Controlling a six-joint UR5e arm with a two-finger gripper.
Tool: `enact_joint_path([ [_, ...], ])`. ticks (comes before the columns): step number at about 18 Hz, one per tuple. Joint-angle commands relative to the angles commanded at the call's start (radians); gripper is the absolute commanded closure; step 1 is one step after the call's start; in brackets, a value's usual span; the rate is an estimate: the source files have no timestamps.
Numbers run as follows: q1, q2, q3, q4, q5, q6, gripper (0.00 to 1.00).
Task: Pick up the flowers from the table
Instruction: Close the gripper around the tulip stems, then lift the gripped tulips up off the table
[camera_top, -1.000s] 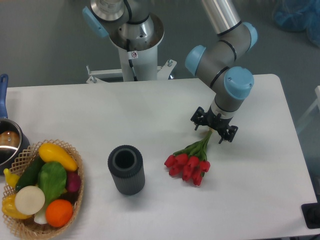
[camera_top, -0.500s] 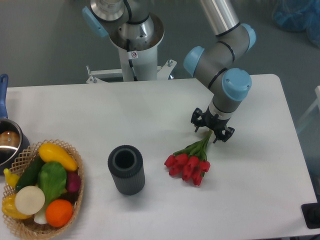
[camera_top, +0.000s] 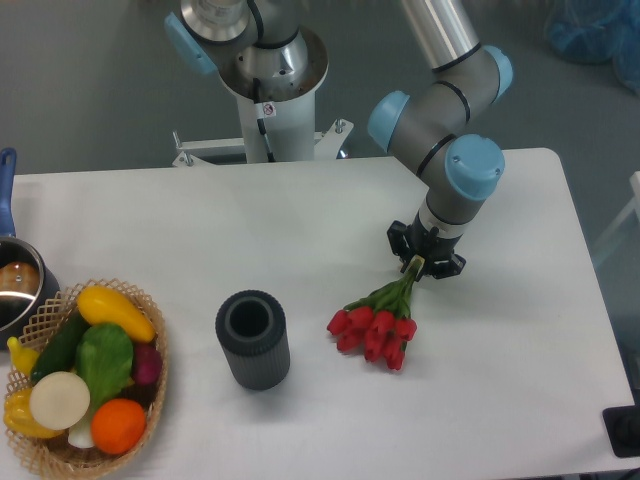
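Gripping step in hand: the gripper (camera_top: 425, 262) sits low over the stem end of the flowers (camera_top: 377, 322), its fingers drawn in close on either side of the green stems. From this overhead view the jaws appear clamped on the stems, though the wrist hides the contact itself, so I mark this as likely, not certain.

The flowers lie on the table (camera_top: 150, 230), right of centre: red buds pointing toward the near edge, stems running up and to the right into the gripper. Buds look to be resting on the surface; no lift is evident.

The dark cylinder (camera_top: 252, 338) stands upright to the left of the buds, near but apart. The basket of vegetables (camera_top: 84, 375) sits at the far left, well apart, with 1 pot (camera_top: 15, 285) at the table's left edge.

Next move, as judged: a straight upward lift. Thin stems held at 1 end mean the heavy bud end will droop and swing; a slow rise should keep the bunch from slipping.
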Motion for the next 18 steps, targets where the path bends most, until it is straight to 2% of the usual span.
enact_joint_path([
  [4, 0.002, 0.005, 0.006, 0.0, 0.0, 0.0, 0.82],
  [11, 0.009, 0.021, 0.02, 0.0, -0.002, 0.0, 0.83],
  [16, 0.011, 0.06, 0.066, -0.002, -0.006, -0.003, 0.83],
  [18, 0.014, 0.063, 0.104, -0.002, -0.032, -0.018, 0.83],
])
